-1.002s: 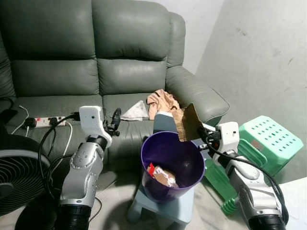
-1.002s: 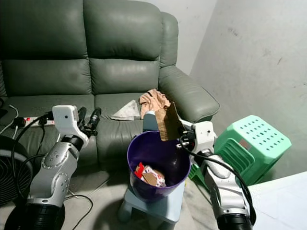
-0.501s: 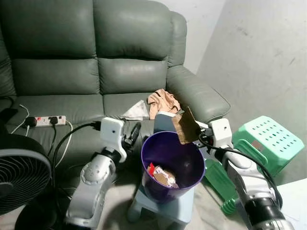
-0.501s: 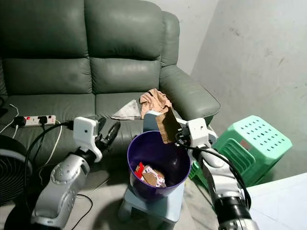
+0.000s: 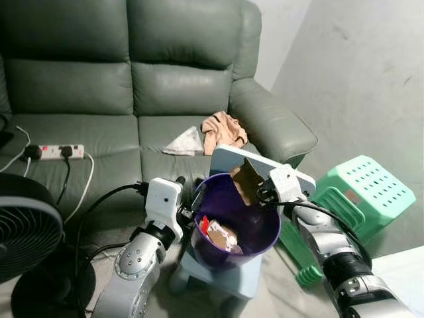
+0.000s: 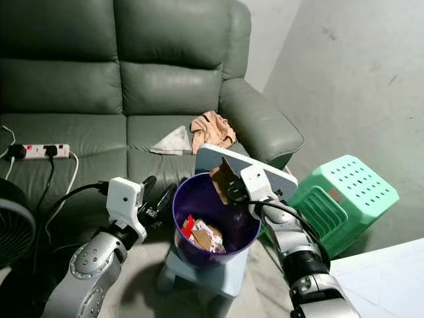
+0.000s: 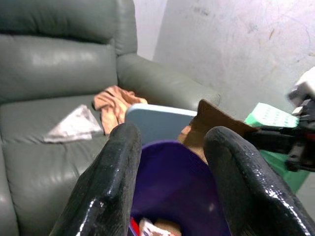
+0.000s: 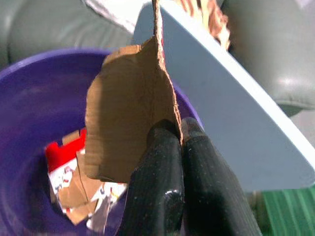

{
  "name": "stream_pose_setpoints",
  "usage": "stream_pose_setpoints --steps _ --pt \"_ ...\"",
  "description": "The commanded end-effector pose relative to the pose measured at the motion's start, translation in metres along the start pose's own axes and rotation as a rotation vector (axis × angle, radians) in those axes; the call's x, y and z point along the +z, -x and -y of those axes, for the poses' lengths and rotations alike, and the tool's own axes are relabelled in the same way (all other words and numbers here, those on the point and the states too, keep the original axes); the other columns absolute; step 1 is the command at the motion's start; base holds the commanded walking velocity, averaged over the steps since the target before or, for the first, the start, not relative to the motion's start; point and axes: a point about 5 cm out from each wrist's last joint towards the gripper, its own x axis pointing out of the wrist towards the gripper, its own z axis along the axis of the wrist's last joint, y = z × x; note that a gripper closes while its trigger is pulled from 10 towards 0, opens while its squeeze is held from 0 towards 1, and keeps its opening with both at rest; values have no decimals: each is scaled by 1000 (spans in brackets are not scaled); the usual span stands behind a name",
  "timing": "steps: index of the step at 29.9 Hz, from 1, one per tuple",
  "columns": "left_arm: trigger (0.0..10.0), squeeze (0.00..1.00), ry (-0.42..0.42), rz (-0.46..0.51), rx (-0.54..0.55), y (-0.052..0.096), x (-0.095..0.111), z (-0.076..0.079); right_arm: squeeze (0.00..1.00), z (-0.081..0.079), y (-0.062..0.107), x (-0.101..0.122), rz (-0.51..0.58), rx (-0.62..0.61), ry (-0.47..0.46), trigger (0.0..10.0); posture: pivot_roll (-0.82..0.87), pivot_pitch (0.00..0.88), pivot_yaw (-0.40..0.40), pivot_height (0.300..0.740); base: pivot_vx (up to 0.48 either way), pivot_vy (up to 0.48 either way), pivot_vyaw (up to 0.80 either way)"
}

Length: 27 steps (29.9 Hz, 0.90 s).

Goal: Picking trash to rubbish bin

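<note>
Pinching the torn brown cardboard scrap (image 8: 129, 110) at its lower edge over the round purple plastic bin (image 5: 262, 233), right gripper (image 8: 178, 133); light, stiff, easily slipped; left gripper (image 7: 170, 147) spread beside the rim.

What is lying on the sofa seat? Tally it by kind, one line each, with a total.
Power strip: 1
Grey cloth: 1
Peach cloth: 1
Total: 3

Brown cardboard scrap (image 8: 129, 129) upright above purple bin (image 5: 265, 233) rim.
</note>
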Motion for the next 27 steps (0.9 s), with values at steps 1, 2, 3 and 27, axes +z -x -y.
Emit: stream_pose_setpoints --steps 1,2,3,27 --pt "10000 0 19 15 -37 0 5 10 0 6 1 -3 -11 -30 0 10000 87 178 -232 740 0 0 0" --pt "10000 0 25 17 -45 2 6 12 0 6 0 -6 -21 -37 -13 10000 91 184 -233 740 0 0 0" --pt "10000 0 28 20 -50 3 7 13 0 5 0 -7 -24 -42 -20 10000 94 188 -234 740 0 0 0" --pt "10000 0 112 -91 -205 23 -12 59 1000 4 -1 -11 -8 -27 -47 10000 72 199 -227 740 0 0 0"
